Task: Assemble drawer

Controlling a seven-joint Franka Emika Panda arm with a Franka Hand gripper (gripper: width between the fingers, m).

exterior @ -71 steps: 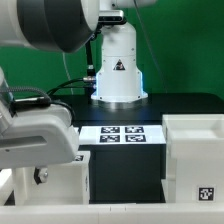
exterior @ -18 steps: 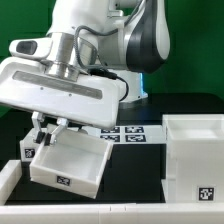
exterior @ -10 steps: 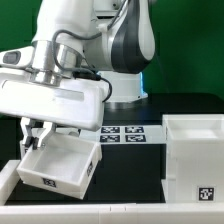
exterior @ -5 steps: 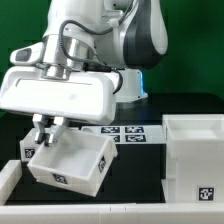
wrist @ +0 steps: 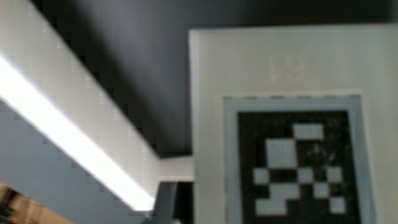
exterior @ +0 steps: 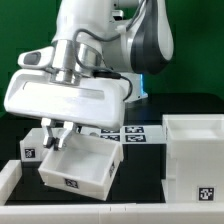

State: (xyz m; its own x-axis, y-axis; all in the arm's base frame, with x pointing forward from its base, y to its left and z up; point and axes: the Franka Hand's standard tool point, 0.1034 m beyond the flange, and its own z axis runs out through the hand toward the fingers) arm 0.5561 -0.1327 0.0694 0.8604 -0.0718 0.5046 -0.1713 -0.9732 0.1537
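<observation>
My gripper [exterior: 54, 133] is shut on the left wall of a small white drawer tray [exterior: 82, 166] and holds it tilted just above the black table, at the exterior view's left. The tray's tag [exterior: 70, 183] faces the camera. A second small tray [exterior: 31, 150] with its own tag stands behind it at the left. The large open-topped casing [exterior: 196, 150] stands at the right, with a tag low on its front. The wrist view shows a white tray wall with a blurred tag [wrist: 294, 165] very close; the fingers do not show there.
The marker board [exterior: 128, 133] lies flat behind the held tray, in front of the robot's white base [exterior: 135, 85]. A white rail [exterior: 8, 186] runs along the table's front left edge. Black table [exterior: 140, 175] lies between the tray and the casing.
The gripper and the held tray have moved toward the exterior view's right, after swinging left a second ago. The second tray, the casing and the marker board have stayed put.
</observation>
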